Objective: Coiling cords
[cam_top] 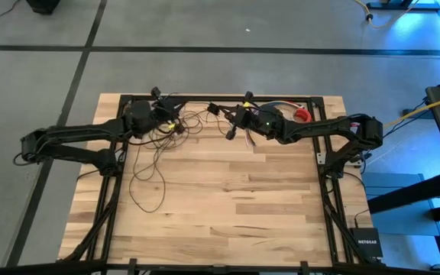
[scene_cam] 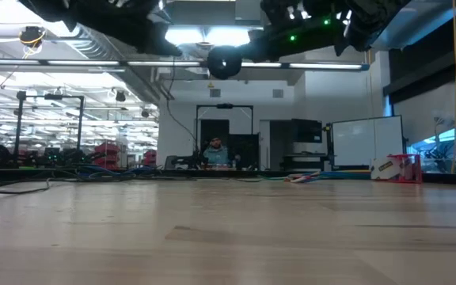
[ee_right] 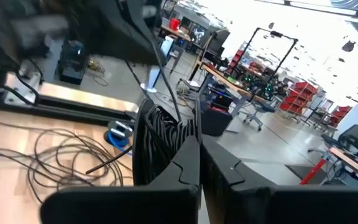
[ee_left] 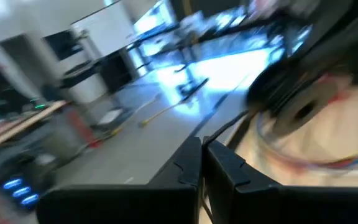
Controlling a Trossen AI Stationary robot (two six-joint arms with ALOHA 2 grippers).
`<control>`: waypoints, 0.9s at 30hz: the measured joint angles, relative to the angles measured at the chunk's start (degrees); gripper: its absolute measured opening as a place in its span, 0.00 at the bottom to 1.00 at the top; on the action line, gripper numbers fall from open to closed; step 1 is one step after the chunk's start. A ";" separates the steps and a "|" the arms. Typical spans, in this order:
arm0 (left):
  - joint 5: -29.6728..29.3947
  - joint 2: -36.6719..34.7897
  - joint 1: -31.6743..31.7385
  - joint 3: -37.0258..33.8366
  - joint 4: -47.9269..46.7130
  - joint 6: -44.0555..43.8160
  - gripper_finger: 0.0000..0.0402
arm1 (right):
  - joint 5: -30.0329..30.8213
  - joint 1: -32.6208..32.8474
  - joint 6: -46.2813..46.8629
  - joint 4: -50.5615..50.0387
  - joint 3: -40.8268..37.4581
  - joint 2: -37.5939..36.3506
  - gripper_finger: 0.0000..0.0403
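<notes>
Pale wood-plank bench (cam_top: pixel 228 198), blond boards in staggered strips. Dark brown-black cords (cam_top: pixel 153 169) looped beside the black left gripper (cam_top: pixel 176 124). Black right gripper (cam_top: pixel 231 131), green light just behind.

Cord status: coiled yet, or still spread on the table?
Partly. The right gripper is shut on a bundle of coils, but loose loops of the cord lie spread on the table below the left gripper.

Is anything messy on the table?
Yes. The thin dark cord sprawls in loose, tangled loops across the wooden table near the left arm instead of lying in a neat coil; one long loop trails toward the table's middle.
</notes>
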 joint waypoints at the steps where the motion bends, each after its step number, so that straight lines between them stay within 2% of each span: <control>1: 1.71 -0.03 -0.16 0.00 0.64 -0.93 0.01 | -0.05 -0.26 0.00 0.09 0.01 0.38 0.01; 11: 13.14 3.99 -0.45 0.00 8.51 -9.42 0.01 | -0.45 -1.81 0.83 2.00 1.69 4.20 0.02; 17: 15.13 9.24 -1.86 0.00 13.84 -12.23 0.02 | -0.26 -1.83 3.92 -0.19 5.26 8.39 0.02; 27: 15.78 17.53 -4.58 0.02 17.84 -12.74 0.02 | -0.91 -1.83 9.65 -0.61 7.53 9.32 0.01</control>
